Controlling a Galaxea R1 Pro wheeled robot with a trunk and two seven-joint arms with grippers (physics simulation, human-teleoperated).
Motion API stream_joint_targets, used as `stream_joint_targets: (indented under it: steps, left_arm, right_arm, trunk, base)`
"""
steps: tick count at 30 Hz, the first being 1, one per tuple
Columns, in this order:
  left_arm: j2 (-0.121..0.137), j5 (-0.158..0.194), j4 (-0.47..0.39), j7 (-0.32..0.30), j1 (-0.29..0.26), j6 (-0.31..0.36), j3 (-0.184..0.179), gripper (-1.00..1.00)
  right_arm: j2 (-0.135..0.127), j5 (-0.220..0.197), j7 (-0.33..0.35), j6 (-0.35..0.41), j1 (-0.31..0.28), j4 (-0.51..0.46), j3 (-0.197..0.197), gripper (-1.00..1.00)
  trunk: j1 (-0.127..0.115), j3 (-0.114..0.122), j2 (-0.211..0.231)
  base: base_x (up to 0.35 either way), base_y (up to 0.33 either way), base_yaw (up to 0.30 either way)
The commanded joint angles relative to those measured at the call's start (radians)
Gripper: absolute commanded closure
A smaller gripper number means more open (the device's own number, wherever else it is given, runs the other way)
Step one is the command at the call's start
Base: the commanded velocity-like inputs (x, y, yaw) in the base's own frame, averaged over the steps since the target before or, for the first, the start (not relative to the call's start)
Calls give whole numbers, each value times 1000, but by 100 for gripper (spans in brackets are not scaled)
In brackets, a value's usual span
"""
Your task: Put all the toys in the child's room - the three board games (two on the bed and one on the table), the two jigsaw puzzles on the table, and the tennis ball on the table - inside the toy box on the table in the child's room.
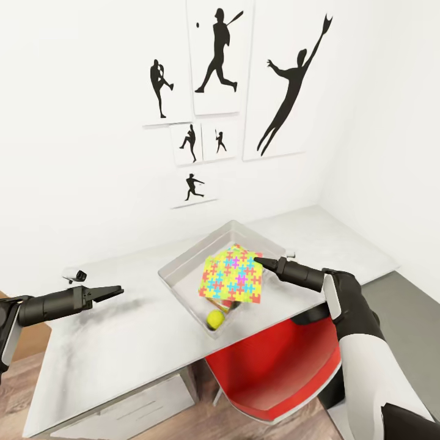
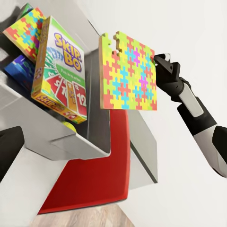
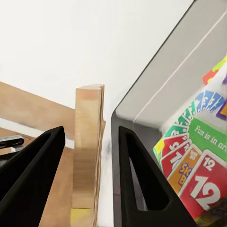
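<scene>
At centre frame in the head view, our right gripper (image 1: 256, 261) holds a jigsaw puzzle (image 1: 233, 275) by its edge above the toy box (image 1: 177, 269); the right wrist view shows the black fingers (image 3: 35, 175) set either side of the board's wooden edge, though we cannot tell how firmly they bite. Our left gripper (image 1: 116, 291), at lower left, hovers over the table (image 1: 122, 342) with jaws wide open, holding nothing. In the box we see the SKIP-BO game (image 2: 59, 71), a second jigsaw puzzle (image 2: 26, 28), a blue board game (image 2: 19, 68) and the tennis ball (image 1: 215, 318). We judge the risk plain: the puzzle hangs tilted on a thin hold, so it may slip early, land propped on the stacked boxes, or slide over the near wall towards the red chair (image 1: 275, 373).
</scene>
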Motion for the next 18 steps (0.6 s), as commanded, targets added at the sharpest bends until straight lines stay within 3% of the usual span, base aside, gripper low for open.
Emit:
stream_joint_targets:
  steps: [1,18]
  left_arm:
    - [0,-1,0,-4,-1,11,-1,-100]
    - [0,1,0,-4,-1,9,-1,-100]
  right_arm:
    - [1,-1,2,6,-1,0,-2,100]
    - [-2,-8,23,-8,11,0,-3,100]
  trunk:
    - [1,0,-2]
    - [1,27,-2]
  base:
    - [101,4,0]
    - [43,-6,10]
